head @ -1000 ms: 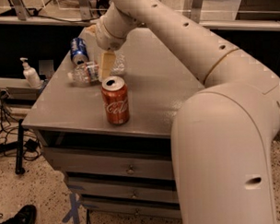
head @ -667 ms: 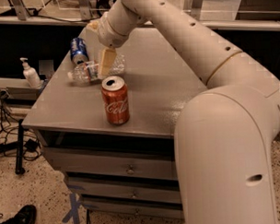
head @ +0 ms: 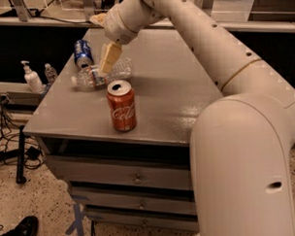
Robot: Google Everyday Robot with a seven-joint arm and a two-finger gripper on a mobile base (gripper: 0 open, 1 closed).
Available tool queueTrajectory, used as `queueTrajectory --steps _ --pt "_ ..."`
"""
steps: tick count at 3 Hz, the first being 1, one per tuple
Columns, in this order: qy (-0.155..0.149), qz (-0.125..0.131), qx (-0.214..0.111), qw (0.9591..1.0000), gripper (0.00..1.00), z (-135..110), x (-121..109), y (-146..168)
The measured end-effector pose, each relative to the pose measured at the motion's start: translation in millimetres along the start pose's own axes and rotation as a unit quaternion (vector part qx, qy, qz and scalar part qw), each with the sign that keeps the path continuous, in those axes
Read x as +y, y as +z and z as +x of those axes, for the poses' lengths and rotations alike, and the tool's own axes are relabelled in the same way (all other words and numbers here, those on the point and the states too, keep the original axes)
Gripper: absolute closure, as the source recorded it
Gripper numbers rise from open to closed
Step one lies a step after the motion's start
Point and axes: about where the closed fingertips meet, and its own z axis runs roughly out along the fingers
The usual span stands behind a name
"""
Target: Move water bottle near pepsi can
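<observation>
The water bottle point(head: 91, 77) lies on its side at the far left of the grey table point(head: 175, 90), with its cap pointing left. The blue pepsi can point(head: 82, 52) is just behind it, close to the table's left edge, almost touching the bottle. My gripper point(head: 108, 60) hangs tilted over the middle of the bottle, at or just above its top side, and covers part of it. The arm reaches in from the upper right.
A red Coca-Cola can point(head: 122, 105) stands upright in front of the bottle, near the table's front edge. A white pump dispenser point(head: 31, 79) and a tiny bottle point(head: 50, 73) sit on a lower ledge to the left. Drawers point(head: 135, 176) lie under the tabletop.
My gripper has risen slightly over the bottle and the arm has shifted a little. The bottle and both cans stay where they were.
</observation>
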Motion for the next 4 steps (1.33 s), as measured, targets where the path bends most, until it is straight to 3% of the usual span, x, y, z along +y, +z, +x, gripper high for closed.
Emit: queueTrajectory --steps 1,2,3,4 --pt "0.0 0.026 0.009 0.9996 0.0 12 -7 -32" --pt "0.004 0.064 0.038 0.9972 0.0 42 -17 -81" --pt "-0.012 0.113 0.081 0.9902 0.0 61 -29 -128" --pt "-0.012 0.113 0.081 0.9903 0.0 62 -29 -128"
